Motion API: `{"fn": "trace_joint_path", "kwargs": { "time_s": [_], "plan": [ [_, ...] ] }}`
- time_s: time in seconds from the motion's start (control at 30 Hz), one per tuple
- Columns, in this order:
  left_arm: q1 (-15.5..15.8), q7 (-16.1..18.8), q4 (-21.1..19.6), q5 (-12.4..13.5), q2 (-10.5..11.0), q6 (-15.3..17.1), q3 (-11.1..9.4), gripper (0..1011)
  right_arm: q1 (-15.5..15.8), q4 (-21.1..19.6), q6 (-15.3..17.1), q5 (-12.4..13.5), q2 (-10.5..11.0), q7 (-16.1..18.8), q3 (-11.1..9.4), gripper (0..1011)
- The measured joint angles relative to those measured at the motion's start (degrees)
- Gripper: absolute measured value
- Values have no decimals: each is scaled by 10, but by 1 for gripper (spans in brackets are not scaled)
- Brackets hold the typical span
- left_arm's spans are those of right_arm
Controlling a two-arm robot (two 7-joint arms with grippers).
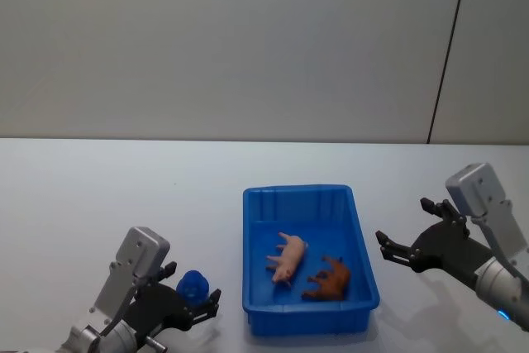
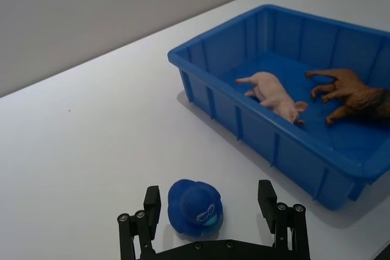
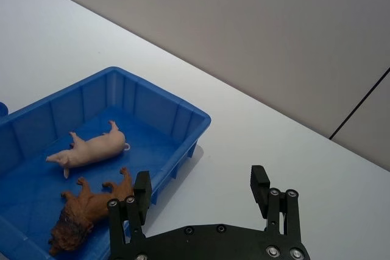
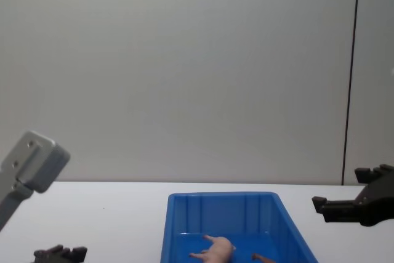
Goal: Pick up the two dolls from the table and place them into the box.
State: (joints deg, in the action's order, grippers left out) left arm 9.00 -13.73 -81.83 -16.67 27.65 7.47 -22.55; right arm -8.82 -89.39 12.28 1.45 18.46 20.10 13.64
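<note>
Both small rigid plastic dolls, pink pig (image 1: 287,257) and brown lion (image 1: 328,279), lie in our blue ribbed bin (image 1: 307,194); we'd judge them light, best pinched across the torso. Left gripper (image 1: 185,307) and right gripper (image 1: 407,233) are released.

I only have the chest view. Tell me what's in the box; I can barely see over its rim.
Observer: Two toys lie on the floor of the box: a pink pig and a brown lion, both on their sides.
Operator: Confirm nothing is left on the table.
Observer: One thing is: a small blue toy sits on the table to the left of the box, between the open fingers of the left gripper.
Operator: Report the right gripper.
Observer: The right gripper is open and empty, over bare table to the right of the box.
</note>
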Motion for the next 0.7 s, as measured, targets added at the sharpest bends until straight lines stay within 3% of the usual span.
{"fn": "trace_joint_path", "kwargs": {
  "time_s": [0.47,0.7],
  "plan": [
    [34,-48,67,33,-16,4,-1,1001,0,0,0,0,0,0,0,1001],
    [53,-65,97,47,-24,-3,0,841,0,0,0,0,0,0,0,1001]
  ]
}}
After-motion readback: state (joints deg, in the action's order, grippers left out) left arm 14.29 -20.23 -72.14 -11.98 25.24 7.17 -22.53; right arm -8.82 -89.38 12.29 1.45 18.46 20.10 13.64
